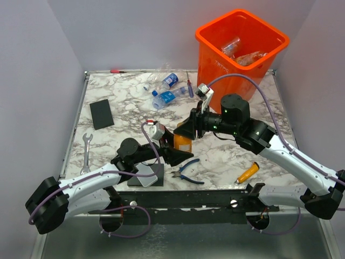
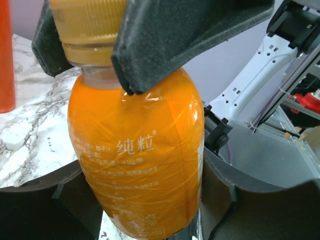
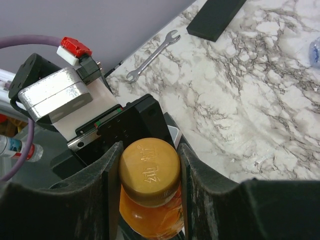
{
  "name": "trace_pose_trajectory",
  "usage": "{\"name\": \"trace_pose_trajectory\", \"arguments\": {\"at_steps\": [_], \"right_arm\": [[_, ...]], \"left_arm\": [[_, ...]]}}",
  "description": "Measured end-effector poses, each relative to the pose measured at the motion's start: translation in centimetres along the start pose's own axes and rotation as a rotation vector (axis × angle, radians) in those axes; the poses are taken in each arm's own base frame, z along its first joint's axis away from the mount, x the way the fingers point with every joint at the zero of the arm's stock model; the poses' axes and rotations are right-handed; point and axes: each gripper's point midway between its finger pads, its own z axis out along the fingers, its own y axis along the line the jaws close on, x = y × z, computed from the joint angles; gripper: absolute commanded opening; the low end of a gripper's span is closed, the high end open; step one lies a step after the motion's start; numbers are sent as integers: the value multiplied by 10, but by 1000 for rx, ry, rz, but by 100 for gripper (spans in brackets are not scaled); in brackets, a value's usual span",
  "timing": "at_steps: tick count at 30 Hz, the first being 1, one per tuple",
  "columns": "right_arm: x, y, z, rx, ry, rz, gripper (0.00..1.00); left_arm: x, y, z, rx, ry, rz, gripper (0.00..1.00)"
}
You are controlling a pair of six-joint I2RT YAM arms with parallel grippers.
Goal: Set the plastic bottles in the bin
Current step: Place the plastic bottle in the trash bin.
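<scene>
Partly done: you have a few clear bottles in the bin. The orange bottle is at the middle of the table. Right gripper is clamped on its cap. Left gripper straddles its body, and I can't tell if it grips. Several loose bottles are left by the far edge.

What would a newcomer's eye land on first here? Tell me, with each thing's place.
The orange bottle in the middle of the marble table, caught between both arms. The right gripper is clamped on its yellow cap, and the left gripper has its fingers either side of the body. Next comes the big orange bin at the far right corner, with crushed bottles inside and loose bottles lying just left of it.
</scene>
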Motion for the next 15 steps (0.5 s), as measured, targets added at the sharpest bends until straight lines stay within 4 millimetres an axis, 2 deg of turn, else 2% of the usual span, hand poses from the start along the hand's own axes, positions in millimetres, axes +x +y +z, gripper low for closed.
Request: {"name": "trace_pose_trajectory", "arguments": {"at_steps": [1,4,6,8,15], "right_arm": [[0,-1,1,-2,-6,-2,8],[-3,0,1,-6,-25,-6,41],[-4,0,0,-8,-34,-7,55],[-5,2,-2,-13,-46,6,58],[-9,5,-14,-5,-117,51,59]], "left_arm": [[0,2,0,-9,-2,0,35],[-2,4,0,-24,-11,1,30],[-4,5,0,-33,-19,5,28],[-6,5,1,-39,-29,11,26],[-12,11,0,-73,-53,25,24]]}}
